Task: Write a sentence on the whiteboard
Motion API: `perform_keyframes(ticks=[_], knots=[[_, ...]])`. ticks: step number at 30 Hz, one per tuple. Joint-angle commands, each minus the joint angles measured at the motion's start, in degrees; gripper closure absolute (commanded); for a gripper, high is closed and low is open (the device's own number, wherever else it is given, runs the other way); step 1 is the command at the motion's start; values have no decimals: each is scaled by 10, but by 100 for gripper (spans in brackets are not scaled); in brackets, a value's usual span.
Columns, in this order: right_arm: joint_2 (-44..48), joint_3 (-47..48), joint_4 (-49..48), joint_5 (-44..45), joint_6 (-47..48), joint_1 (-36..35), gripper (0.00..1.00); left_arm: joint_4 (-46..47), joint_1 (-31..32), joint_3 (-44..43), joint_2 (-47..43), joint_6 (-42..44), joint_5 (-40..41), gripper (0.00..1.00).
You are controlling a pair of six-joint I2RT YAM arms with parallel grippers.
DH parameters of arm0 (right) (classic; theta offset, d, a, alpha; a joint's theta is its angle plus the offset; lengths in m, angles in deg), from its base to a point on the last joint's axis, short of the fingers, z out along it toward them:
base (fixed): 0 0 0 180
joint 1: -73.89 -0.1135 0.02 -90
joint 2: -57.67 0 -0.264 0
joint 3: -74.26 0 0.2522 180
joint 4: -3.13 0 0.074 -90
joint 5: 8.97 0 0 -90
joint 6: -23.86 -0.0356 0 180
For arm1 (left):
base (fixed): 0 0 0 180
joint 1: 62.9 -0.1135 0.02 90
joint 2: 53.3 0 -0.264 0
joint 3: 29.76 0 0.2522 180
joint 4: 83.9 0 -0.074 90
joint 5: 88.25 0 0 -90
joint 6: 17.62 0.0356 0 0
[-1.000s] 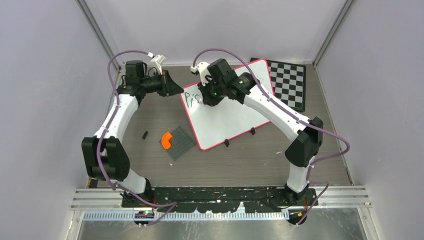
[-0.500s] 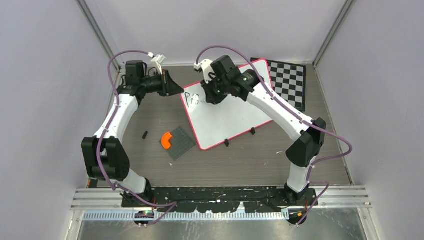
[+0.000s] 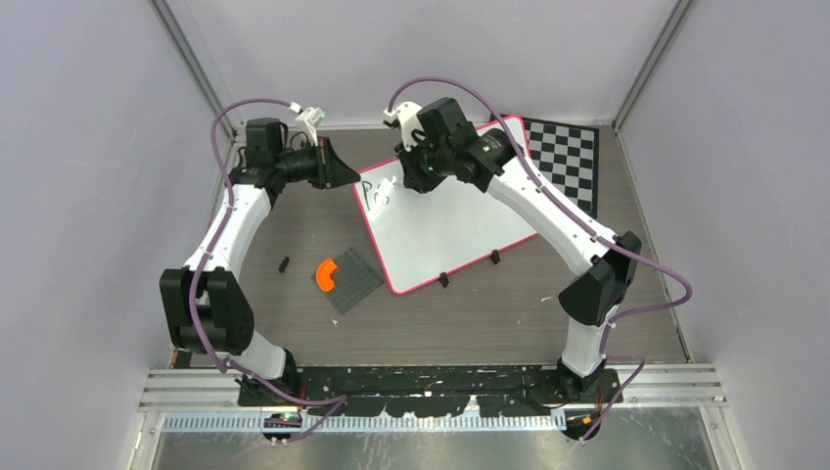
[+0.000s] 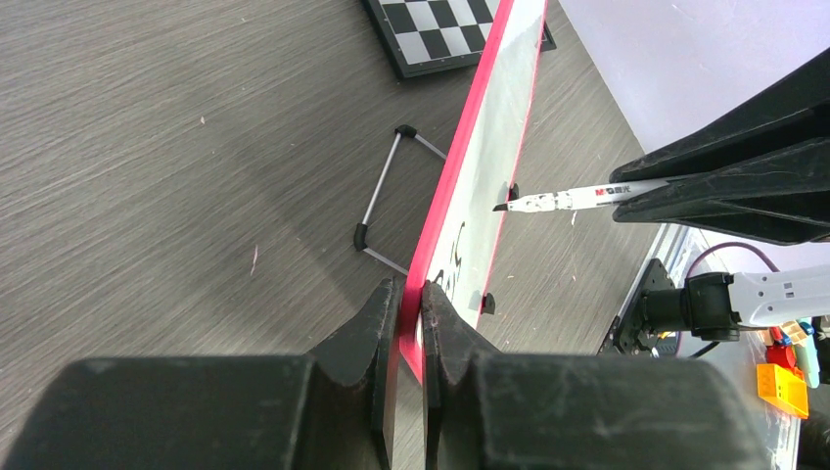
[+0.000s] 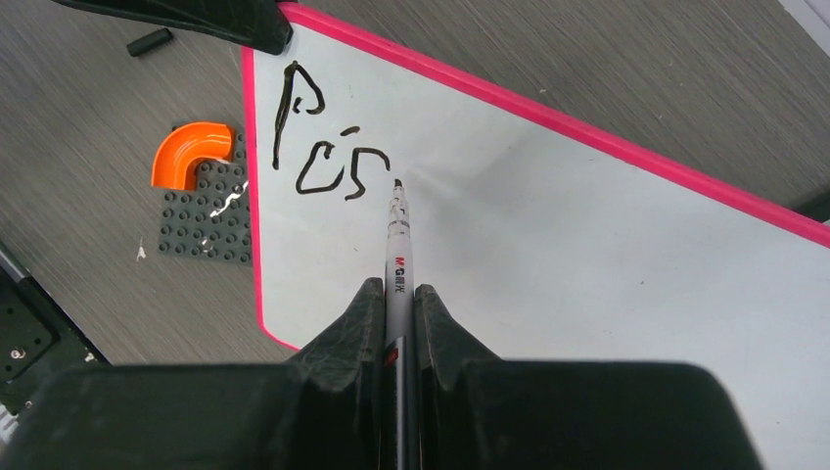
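Note:
The whiteboard (image 3: 460, 230) lies tilted on the table, white with a pink rim. My left gripper (image 3: 345, 174) is shut on its far left corner; in the left wrist view the gripper (image 4: 411, 289) pinches the rim, with the whiteboard (image 4: 489, 147) seen edge-on. My right gripper (image 3: 416, 181) is shut on a white marker (image 5: 398, 245). The marker's tip sits at the whiteboard (image 5: 587, 225) face, just right of the last letter. The sentence (image 5: 323, 147) stands as a black "P" and two more scrawled letters near the top left corner.
A black-and-white chessboard (image 3: 563, 162) lies behind the board at the right. A dark grey studded plate (image 3: 350, 279) carrying an orange curved piece (image 3: 326, 274) sits left of the board's near corner. A small black cap (image 3: 284, 263) lies further left.
My right gripper has barely moved and still holds the marker by the letters. The left gripper and the board have not moved.

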State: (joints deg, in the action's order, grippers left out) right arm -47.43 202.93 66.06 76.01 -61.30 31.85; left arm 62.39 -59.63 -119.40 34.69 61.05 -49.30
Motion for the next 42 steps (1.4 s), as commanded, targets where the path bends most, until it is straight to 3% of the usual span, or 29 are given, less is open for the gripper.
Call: perform_keyframes(ticks=[1, 19, 31, 42], knots=[[-4, 8, -21, 2, 3, -1, 100, -7, 13, -11, -8, 3, -7, 100], [26, -77, -28, 0, -4, -2, 100, -7, 13, -11, -9, 3, -7, 100], [19, 13, -16, 2, 0, -2, 100, -7, 15, -11, -12, 3, -6, 100], [-19, 26, -20, 18, 10, -2, 100, -7, 16, -15, -9, 6, -6, 100]])
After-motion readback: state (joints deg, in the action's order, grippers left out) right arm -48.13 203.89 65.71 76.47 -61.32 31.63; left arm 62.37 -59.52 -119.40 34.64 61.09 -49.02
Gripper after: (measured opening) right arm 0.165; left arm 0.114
